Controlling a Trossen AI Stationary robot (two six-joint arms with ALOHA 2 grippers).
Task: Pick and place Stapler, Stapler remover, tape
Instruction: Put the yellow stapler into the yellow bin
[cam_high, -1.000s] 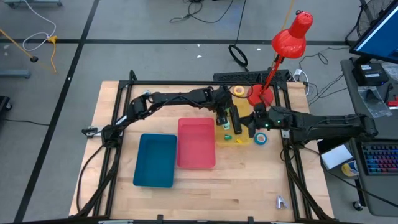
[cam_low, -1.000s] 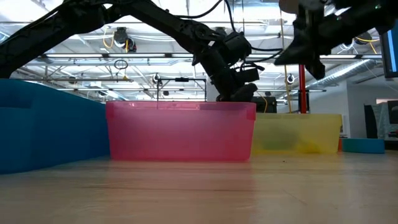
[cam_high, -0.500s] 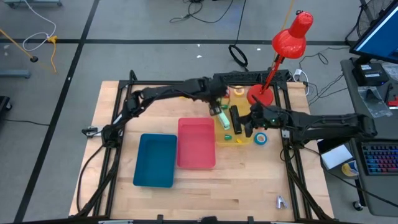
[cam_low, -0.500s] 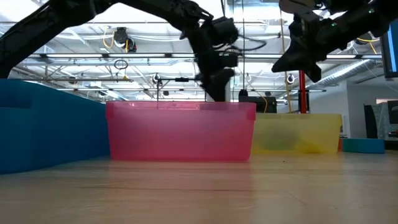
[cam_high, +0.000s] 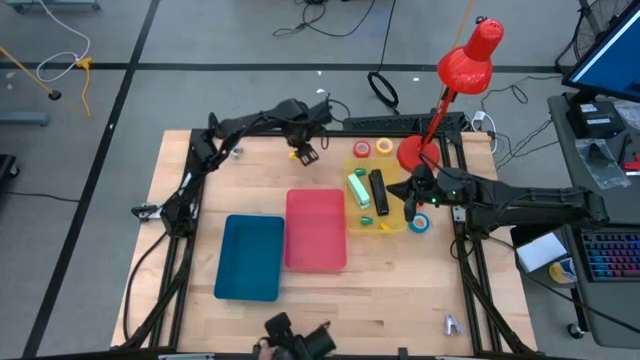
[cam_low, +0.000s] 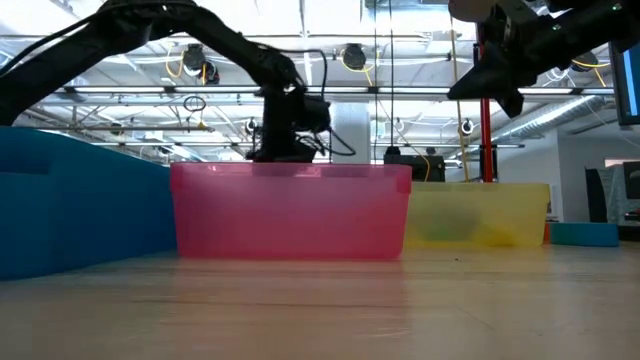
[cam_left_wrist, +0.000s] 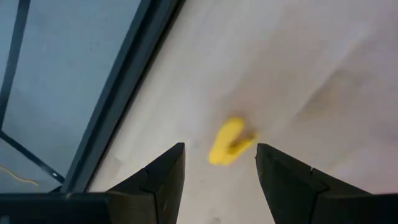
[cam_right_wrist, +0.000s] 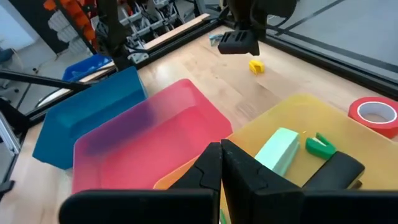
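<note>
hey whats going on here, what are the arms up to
The left pincer hangs open over a small yellow object on the table's far side, not gripping it. The right pincer is shut and empty above the yellow tray, which already holds a light green stapler and a black stapler. The pink tray looks empty.
</note>
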